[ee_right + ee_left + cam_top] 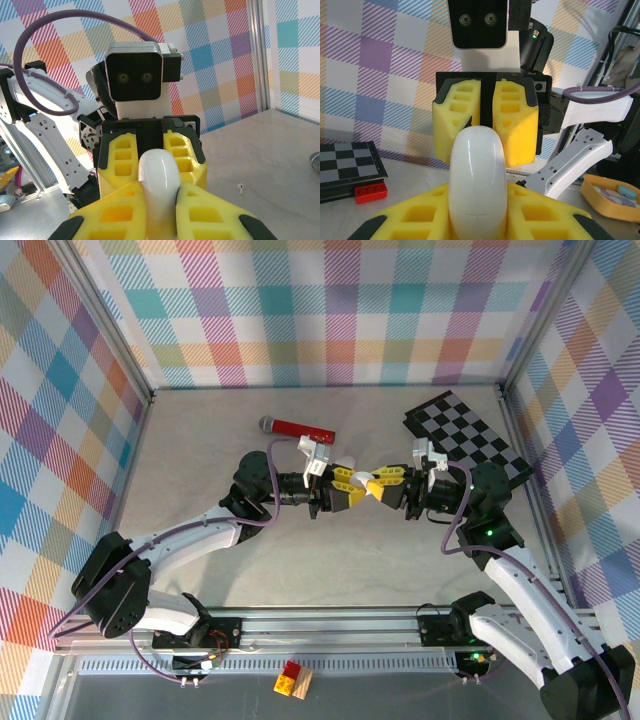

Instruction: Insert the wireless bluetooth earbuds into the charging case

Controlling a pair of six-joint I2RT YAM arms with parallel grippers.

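Centre of the overhead view: left pincer (356, 485) and right pincer (386, 481) meet tip to tip above the table (200, 470), a small white charging case (371, 485) between them.

The case is a glossy white pebble, oval and rounded, with a faint seam across its lower part in the left wrist view.

- Left pincer: yellow fingers (540, 210) on both sides of the case, not yet clamped on it.
- Right pincer: fingers (200, 205) closed on the case's other end.
- Earbuds: one tiny white earbud (241, 188) lies on the table, lower right of the right wrist view, apart from the case.
- Pastel pieces (620, 192) sit in a yellow tray (592, 197), lower right of the left wrist view; too blurred to tell more.
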